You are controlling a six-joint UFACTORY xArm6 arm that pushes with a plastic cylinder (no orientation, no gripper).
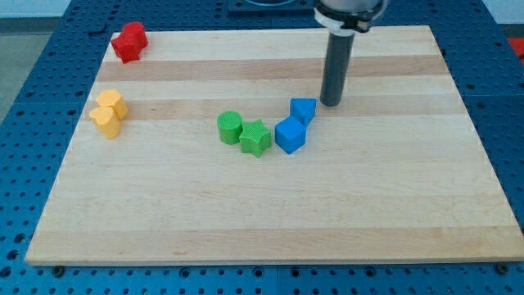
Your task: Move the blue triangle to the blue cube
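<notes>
Centre frame: my tip (331, 103), bare and holding nothing, sits just right of the blue triangle (303, 110), which already touches the blue cube (290, 134) at its lower left.

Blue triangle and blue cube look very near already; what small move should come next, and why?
Probably a short nudge toward the view's lower left. My tip stands just right of the blue triangle, which already sits against the blue cube, so little remains.
</notes>
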